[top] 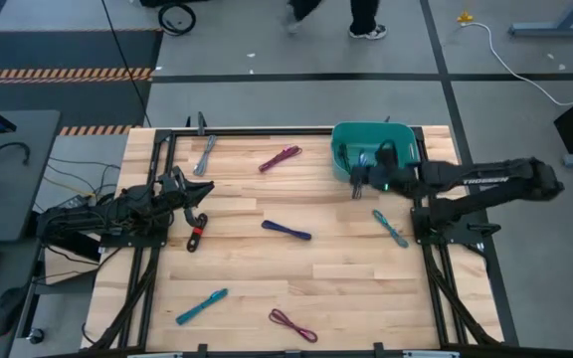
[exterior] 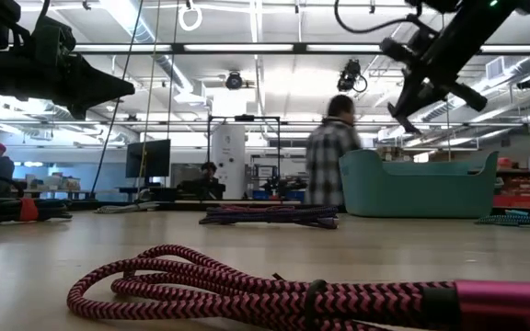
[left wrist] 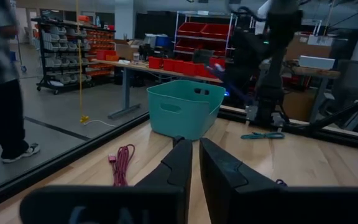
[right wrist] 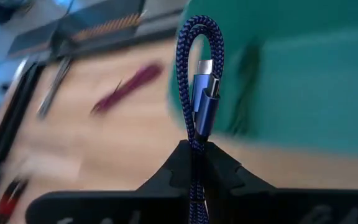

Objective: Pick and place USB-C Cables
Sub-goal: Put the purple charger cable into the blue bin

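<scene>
Table [top: 326, 273]: pale wood planks, matt, visible grain. Bin [top: 351, 139]: teal plastic, smooth, slight sheen. Blue cable [right wrist: 197, 93]: woven braided sheath, smooth plastic connector housing, bright metal plug tip. Magenta cable [exterior: 247, 290]: pink-black braid, glossy end sleeve. Gripper fingers [left wrist: 225, 180]: dark, matt.

The light wooden table [top: 336, 268] carries a teal bin [top: 348, 139] and about seven loose USB-C cables [top: 286, 231].

We see our right arm stretched across from the bench's right edge, its claw [top: 358, 189] raised, fingers clamped together on a blue cable [right wrist: 199, 93]. Our left arm lies folded at the left edge, claw [top: 200, 214] fingers nearly closed.
</scene>
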